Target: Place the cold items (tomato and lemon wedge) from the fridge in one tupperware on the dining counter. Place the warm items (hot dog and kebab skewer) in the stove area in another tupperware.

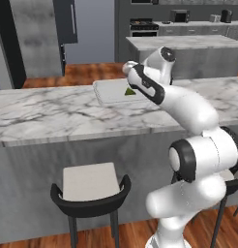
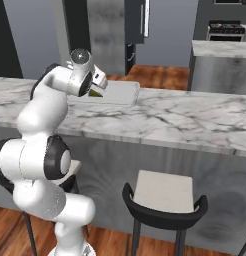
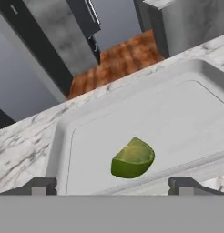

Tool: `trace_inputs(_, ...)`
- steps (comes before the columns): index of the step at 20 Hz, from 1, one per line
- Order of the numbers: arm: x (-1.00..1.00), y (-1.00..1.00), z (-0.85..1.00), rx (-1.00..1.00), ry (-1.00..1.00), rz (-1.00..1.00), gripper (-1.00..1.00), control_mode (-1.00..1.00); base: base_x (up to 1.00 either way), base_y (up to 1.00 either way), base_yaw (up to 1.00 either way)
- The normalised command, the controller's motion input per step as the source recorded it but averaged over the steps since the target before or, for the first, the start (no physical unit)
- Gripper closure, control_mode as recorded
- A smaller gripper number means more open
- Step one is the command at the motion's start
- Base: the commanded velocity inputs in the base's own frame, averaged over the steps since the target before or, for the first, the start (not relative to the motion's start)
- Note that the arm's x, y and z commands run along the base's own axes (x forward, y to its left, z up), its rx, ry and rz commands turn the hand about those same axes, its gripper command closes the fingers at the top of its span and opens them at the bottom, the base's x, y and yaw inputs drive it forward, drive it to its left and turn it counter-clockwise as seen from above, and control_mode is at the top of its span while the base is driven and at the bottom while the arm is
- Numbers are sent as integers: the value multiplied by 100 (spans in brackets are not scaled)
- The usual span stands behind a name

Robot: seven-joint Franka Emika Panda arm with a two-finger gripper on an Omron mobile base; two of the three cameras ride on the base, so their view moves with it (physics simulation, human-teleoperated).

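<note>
A yellow-green lemon wedge (image 3: 133, 158) lies on the floor of a shallow pale tupperware (image 3: 59, 136) standing on the white marble dining counter (image 1: 43, 114). My gripper (image 3: 113, 185) hangs just above the tray's near rim, open, its two fingertips (image 3: 43, 185) wide apart with nothing between them. The wedge rests loose just beyond the tips. From the base views the wedge (image 1: 129, 91) (image 2: 96, 93) peeks out under my hand, inside the tupperware (image 1: 109, 92) (image 2: 122, 92). The tomato, hot dog and kebab skewer are out of view.
The dark fridge (image 1: 9, 43) stands behind the counter at the left. A second marble-topped block (image 1: 188, 48) and the black stove (image 1: 143, 26) lie further back. Black-backed stools (image 1: 92, 186) (image 2: 162, 197) stand in front of the counter.
</note>
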Motion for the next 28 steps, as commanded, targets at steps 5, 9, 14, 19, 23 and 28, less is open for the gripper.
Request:
trace_inputs(5, -100, -16, 37, 1, -48, -7, -100, -100, 0, 0, 0)
trace_inputs(9, -100, -4, 58, 3, 11, 0, -100, -100, 0, 0, 0)
trace_inputs(14, -100, -6, 63, 3, 40, 0, -100, -100, 0, 0, 0)
trace_inputs(19, -100, -3, 43, 2, 38, 0, -100, -100, 0, 0, 0)
trace_inputs(23, -100, 0, -71, -2, 24, -9, -100, -100, 0, 0, 0)
trace_inputs(28, -100, 0, -100, -11, 24, -7, -100, -100, 0, 0, 0)
